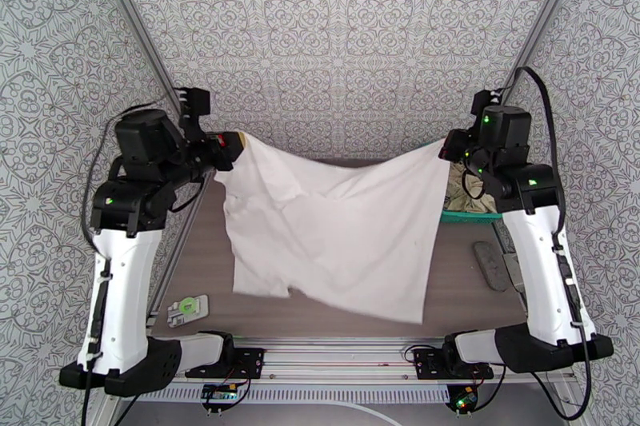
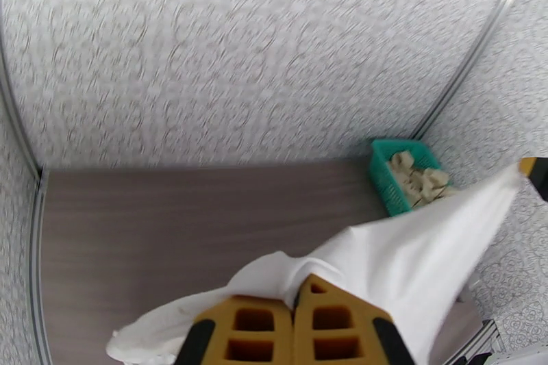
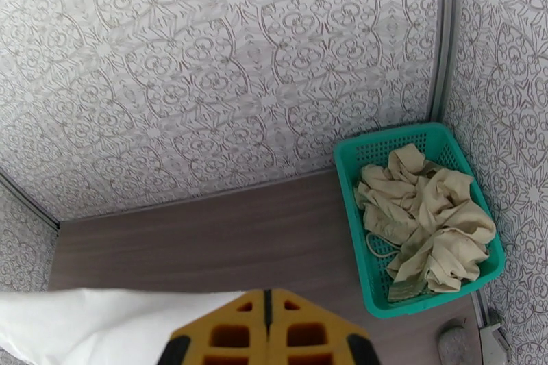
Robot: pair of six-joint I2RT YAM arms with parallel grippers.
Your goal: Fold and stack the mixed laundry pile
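Observation:
A white T-shirt (image 1: pixel 336 228) hangs spread in the air above the table, stretched between both arms. My left gripper (image 1: pixel 230 146) is shut on its upper left corner; in the left wrist view the cloth (image 2: pixel 383 270) comes out from between the yellow fingers (image 2: pixel 253 329). On the right, my right gripper (image 1: pixel 446 149) is shut on the upper right corner, the white cloth (image 3: pixel 103 325) trailing left of its yellow fingers (image 3: pixel 301 332). A crumpled beige garment (image 3: pixel 421 219) lies in the teal basket (image 3: pixel 353 222) at the back right.
The wooden table (image 1: pixel 200 260) lies under the shirt. A small grey-green tag (image 1: pixel 188 308) rests near the front left edge. A dark grey oblong object (image 1: pixel 490 264) lies at the right, in front of the basket (image 1: pixel 468 216). Patterned walls enclose the table.

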